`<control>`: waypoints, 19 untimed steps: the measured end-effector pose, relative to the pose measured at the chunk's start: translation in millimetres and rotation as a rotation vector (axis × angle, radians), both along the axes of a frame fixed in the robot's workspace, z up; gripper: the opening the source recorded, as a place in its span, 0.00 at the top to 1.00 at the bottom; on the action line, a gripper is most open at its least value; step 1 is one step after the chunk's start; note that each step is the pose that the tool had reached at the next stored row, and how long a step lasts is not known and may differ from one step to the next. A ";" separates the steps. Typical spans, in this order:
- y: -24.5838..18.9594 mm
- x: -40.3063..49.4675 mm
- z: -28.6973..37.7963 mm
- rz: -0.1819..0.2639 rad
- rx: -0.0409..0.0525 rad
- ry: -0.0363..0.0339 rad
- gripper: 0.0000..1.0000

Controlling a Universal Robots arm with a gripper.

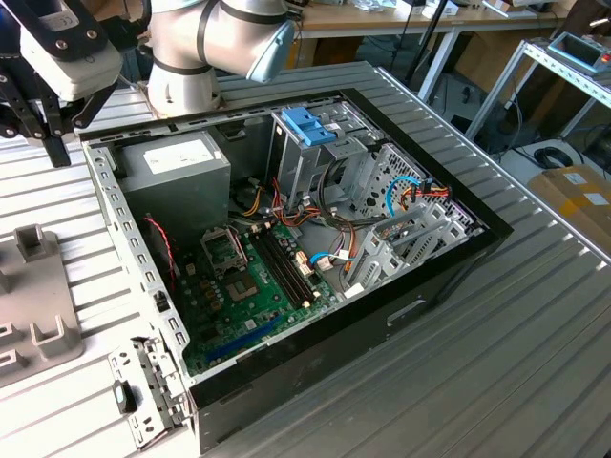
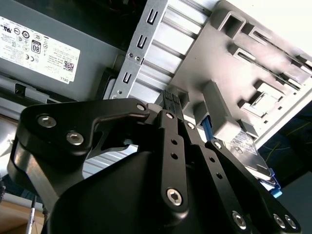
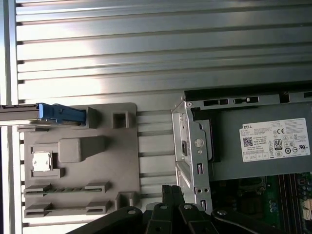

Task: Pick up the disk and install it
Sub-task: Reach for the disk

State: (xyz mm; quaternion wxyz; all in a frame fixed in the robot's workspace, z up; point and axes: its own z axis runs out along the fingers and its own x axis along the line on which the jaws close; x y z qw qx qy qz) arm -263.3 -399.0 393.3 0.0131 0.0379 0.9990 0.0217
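Observation:
The disk [image 3: 29,113] stands on edge in a slot at one end of the grey fixture plate [image 3: 83,161]; its light-blue rail [image 3: 61,113] shows against the plate. In the second wrist view the disk [image 2: 243,146] shows its grey metal face with a label, past the black fingers. My gripper [image 3: 170,192] hangs above the table between the fixture plate and the corner of the open computer case, apart from the disk. Its fingertips [image 2: 168,97] sit close together with nothing between them. At the exterior view's upper left, the gripper [image 1: 55,143] hangs under the arm.
The open computer case [image 1: 458,258] fills the middle of the ribbed metal table. Inside are a grey power-supply box [image 1: 177,172], a silver drive cage with a blue latch [image 1: 305,124], the motherboard and loose cables. The fixture plate [image 1: 38,315] lies at the exterior view's left.

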 end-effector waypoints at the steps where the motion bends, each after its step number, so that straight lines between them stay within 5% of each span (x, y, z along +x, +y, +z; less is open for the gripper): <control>1: 0.0 -0.8 0.0 0.000 0.0000 0.0000 0.90; 19: 0.0 -7.9 0.0 0.000 0.0000 0.0000 0.90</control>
